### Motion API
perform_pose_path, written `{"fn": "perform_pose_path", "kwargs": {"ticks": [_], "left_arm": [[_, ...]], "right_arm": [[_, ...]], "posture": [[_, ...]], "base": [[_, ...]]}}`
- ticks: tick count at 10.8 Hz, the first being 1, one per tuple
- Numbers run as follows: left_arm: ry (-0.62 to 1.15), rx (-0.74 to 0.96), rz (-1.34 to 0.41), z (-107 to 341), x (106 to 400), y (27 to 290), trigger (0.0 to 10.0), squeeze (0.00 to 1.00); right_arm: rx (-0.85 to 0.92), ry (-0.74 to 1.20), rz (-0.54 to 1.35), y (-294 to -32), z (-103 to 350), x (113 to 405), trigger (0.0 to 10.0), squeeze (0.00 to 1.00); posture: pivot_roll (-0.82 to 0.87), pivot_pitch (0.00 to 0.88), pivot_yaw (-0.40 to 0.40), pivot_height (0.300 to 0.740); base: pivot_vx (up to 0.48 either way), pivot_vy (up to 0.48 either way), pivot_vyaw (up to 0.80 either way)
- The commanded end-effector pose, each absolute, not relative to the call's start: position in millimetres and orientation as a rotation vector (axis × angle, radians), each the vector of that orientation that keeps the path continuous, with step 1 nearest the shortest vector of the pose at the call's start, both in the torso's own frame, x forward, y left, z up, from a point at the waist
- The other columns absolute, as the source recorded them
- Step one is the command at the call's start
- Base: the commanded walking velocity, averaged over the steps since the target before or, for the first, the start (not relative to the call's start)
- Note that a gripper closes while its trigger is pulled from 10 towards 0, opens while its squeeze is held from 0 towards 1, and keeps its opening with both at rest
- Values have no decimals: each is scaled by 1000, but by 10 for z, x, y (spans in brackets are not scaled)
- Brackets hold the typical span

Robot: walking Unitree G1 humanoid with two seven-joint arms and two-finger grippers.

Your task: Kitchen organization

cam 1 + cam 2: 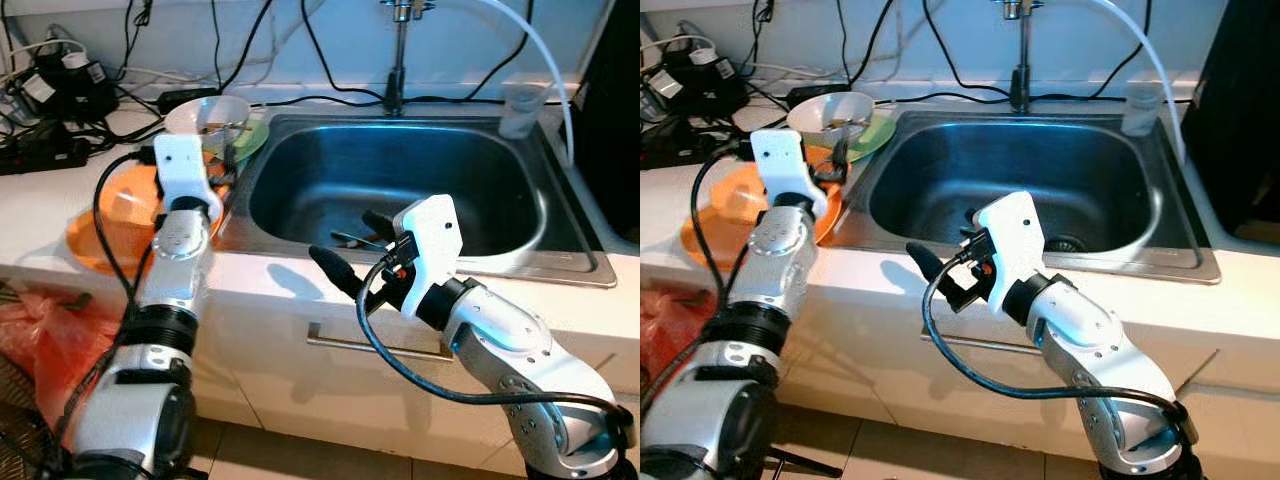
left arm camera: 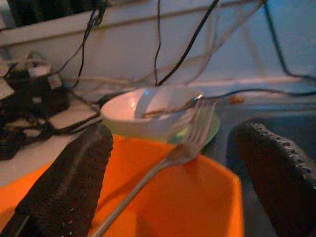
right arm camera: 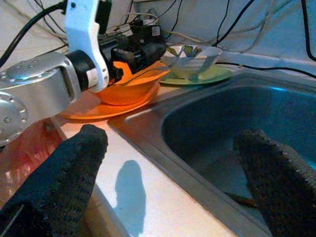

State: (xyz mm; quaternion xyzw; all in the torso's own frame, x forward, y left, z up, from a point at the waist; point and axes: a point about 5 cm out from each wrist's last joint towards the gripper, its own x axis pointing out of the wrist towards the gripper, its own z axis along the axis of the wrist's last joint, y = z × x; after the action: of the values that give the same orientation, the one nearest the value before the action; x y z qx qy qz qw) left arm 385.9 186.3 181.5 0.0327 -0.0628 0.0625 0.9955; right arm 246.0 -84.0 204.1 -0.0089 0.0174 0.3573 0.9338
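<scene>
My left gripper (image 1: 222, 168) hovers open over an orange bowl (image 1: 125, 205) on the counter to the left of the sink. In the left wrist view a metal fork (image 2: 163, 163) lies in that bowl between the spread fingers, untouched, its tines pointing at a white bowl (image 2: 143, 116). The white bowl (image 1: 205, 115) sits on a green plate (image 1: 252, 135) and has a utensil in it. My right gripper (image 1: 355, 245) is open above the front rim of the steel sink (image 1: 300, 175), with nothing between its fingers. Some dark utensils (image 1: 352, 238) lie on the sink floor.
The orange bowl rests on an orange plate (image 1: 85, 250). Power strips and cables (image 1: 50, 90) crowd the back left of the counter. A tap (image 1: 397, 60) and a clear cup (image 1: 522, 108) stand behind the sink. A red plastic bag (image 1: 40, 330) sits just below the counter top at the left.
</scene>
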Motion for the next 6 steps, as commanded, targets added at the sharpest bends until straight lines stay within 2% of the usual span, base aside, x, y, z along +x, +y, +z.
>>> {"fn": "perform_pose_path", "kwargs": {"ticks": [1, 3, 6], "left_arm": [[-101, 91, 155, 1880, 3904, 1968, 10000, 0], [-61, 135, 197, 1941, 3938, 2176, 10000, 0], [61, 171, 184, 1868, 3955, 2326, 10000, 0]], "right_arm": [[-10, 1, 754, -803, 2099, 2409, 10000, 376], [4, 4, 765, -792, 2099, 2374, 10000, 373], [23, -7, 814, -738, 2155, 2322, 10000, 376]], "posture": [[-174, 0, 112, 740], [-165, 0, 120, 740], [-155, 0, 129, 740]], "base": [[0, 0, 0], [0, 0, 0], [0, 0, 0]]}}
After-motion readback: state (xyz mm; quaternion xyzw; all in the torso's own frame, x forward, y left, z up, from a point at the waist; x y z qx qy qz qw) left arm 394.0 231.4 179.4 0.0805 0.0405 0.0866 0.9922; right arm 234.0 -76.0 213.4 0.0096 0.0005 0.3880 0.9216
